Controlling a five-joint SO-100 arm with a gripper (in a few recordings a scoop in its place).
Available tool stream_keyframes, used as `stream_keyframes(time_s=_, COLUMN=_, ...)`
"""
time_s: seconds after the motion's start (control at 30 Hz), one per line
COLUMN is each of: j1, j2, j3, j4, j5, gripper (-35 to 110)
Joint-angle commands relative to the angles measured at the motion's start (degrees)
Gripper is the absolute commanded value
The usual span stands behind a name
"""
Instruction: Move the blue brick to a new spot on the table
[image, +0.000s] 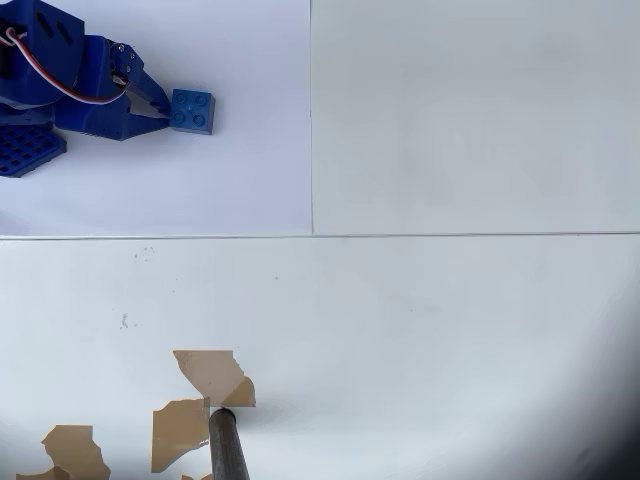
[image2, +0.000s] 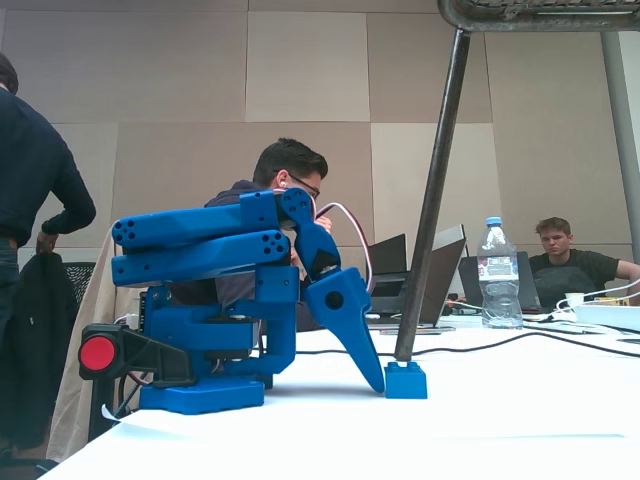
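The blue brick lies flat on the white table at the upper left of the overhead view, studs up. In the fixed view the blue brick stands on the table just right of the arm. The blue arm is folded low, with its gripper pointing down and its tips at the brick's left edge. The jaws look drawn together with nothing between them. Side on, the gripper meets the table right beside the brick, touching or nearly touching it.
A blue perforated base plate sits under the arm at the left edge. Torn brown patches and a dark metal pole mark the table's near side. In the fixed view, a water bottle, laptops, cables and seated people are behind.
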Motion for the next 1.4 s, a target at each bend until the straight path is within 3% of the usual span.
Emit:
stream_keyframes(time_s=0.0, j1=-0.2, j2=0.3, j3=1.8, j4=-0.7, j5=0.2, gripper=0)
stream_keyframes(time_s=0.7, j1=0.6, j2=0.2, j3=1.8, j4=-0.4, j5=-4.0, gripper=0)
stream_keyframes(time_s=0.97, j1=12.0, j2=-4.7, j3=-2.9, j4=1.8, j5=-19.6, gripper=0)
stream_keyframes(time_s=1.23, j1=3.5, j2=-23.1, j3=-21.7, j4=3.9, j5=-8.7, gripper=1)
stream_keyframes(time_s=1.37, j1=3.3, j2=-26.5, j3=-26.1, j4=0.4, j5=-8.6, gripper=7)
